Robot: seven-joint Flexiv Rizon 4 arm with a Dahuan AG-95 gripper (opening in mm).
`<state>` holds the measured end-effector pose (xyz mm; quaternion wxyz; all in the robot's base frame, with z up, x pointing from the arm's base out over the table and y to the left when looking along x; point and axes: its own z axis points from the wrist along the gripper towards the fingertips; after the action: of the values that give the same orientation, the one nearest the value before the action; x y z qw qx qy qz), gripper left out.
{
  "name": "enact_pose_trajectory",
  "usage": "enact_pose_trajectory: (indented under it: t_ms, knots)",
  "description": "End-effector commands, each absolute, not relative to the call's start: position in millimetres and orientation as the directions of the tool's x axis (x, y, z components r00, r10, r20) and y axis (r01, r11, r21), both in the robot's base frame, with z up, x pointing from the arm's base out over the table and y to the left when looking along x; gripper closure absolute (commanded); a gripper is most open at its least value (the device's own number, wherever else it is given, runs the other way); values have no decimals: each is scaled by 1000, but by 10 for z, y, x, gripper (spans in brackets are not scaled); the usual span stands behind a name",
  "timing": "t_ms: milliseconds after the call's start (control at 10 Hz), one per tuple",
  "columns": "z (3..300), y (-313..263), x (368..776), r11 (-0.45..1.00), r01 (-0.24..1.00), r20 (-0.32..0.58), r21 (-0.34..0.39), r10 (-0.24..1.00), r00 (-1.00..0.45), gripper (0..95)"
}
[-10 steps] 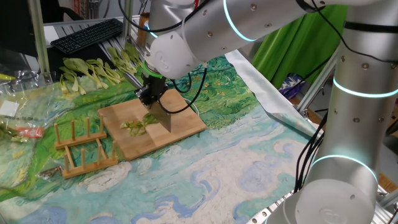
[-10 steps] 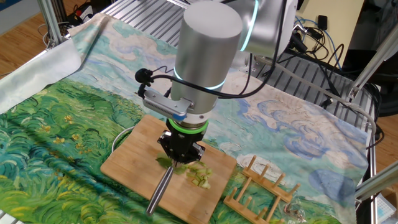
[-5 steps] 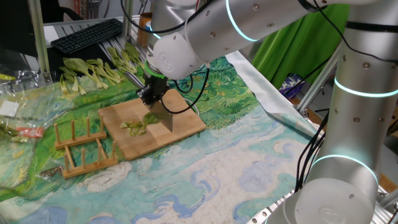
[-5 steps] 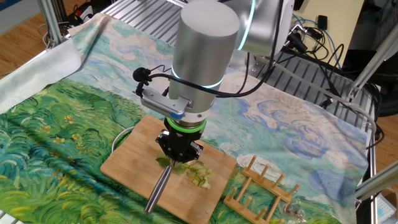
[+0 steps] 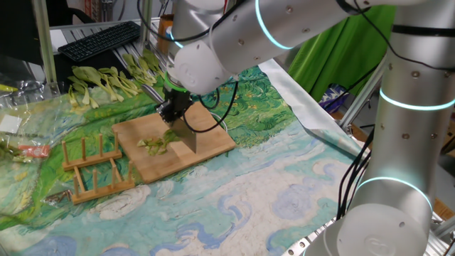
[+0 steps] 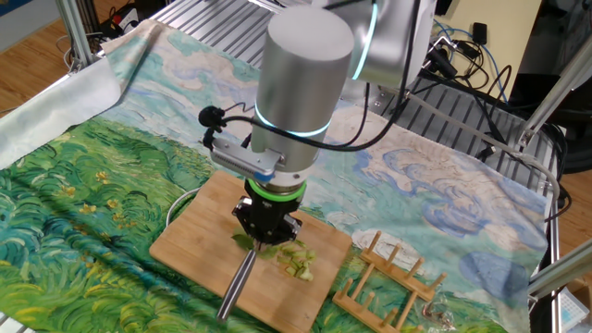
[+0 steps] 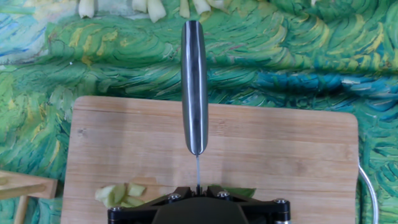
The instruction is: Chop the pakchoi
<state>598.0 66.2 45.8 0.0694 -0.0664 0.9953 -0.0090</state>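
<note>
Bamboo is what I'm working over: the cutting board (image 5: pixel 173 146) lies on the painted cloth (image 6: pixel 83 194) that covers the tabletop, and my tool (image 6: pixel 266 228) hangs straight down over it, clamped tight on a knife (image 7: pixel 194 87). The knife's metal handle sticks out away from the hand and its blade (image 5: pixel 185 134) stands edge-down on the board.

The pakchoi (image 5: pixel 157 144) sits in the middle of the board, right at the blade. I judge the chopping well underway: pale stem pieces (image 6: pixel 298 259) lie loose beside the blade, and in the hand view a few cut bits (image 7: pixel 120 194) show at the near left, with a scrap of dark leaf under the hand. How much uncut leaf is left I cannot tell, since the hand hides it.

Around the board: a wooden rack (image 5: pixel 94 169) stands just to its left, and a row of whole pakchoi stalks (image 5: pixel 114 78) lies at the far side, near a keyboard (image 5: pixel 99 38). Nothing blocks the blade; only the rack sits close.
</note>
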Motion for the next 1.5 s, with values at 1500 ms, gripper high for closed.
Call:
enact_pose_trajectory:
  t_ms: [1500]
  knots:
    - [352,649,5969,992,-117,-167,-35,-122,-978,950]
